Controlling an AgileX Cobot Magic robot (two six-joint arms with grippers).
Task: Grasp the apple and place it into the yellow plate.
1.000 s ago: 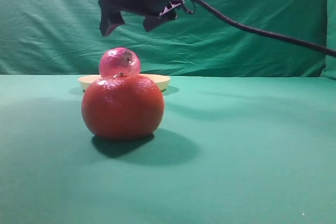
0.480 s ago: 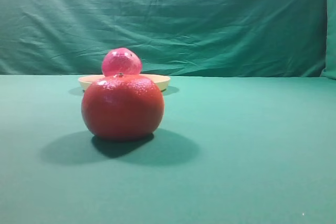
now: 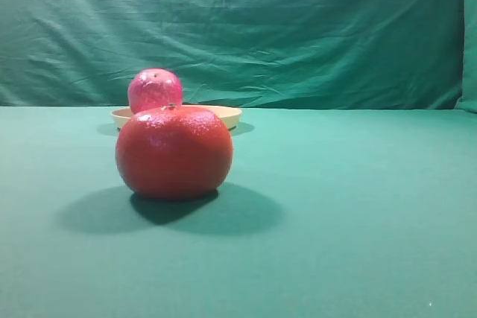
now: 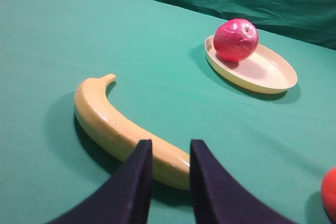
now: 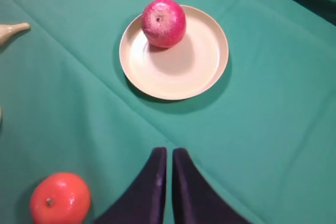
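Observation:
The crimson-pink apple (image 3: 154, 89) lies in the yellow plate (image 3: 226, 115), toward its left side, partly behind the orange fruit in the exterior view. The right wrist view shows the apple (image 5: 164, 22) on the plate's (image 5: 189, 72) far-left part. My right gripper (image 5: 169, 150) hangs above the cloth short of the plate, jaws shut and empty. The left wrist view shows the apple (image 4: 235, 39) in the plate (image 4: 270, 74) far ahead to the right. My left gripper (image 4: 169, 144) stands over a banana, jaws a narrow gap apart, empty. Neither gripper shows in the exterior view.
An orange-red dimpled fruit (image 3: 174, 152) sits in front of the plate; it also shows in the right wrist view (image 5: 59, 198) left of the fingers. A yellow banana (image 4: 121, 127) lies under the left gripper. A green backdrop cloth (image 3: 298, 27) hangs behind the table.
The right arm, above the apple with jaws open one second ago, has left the exterior view. The apple has rolled to the left in the plate.

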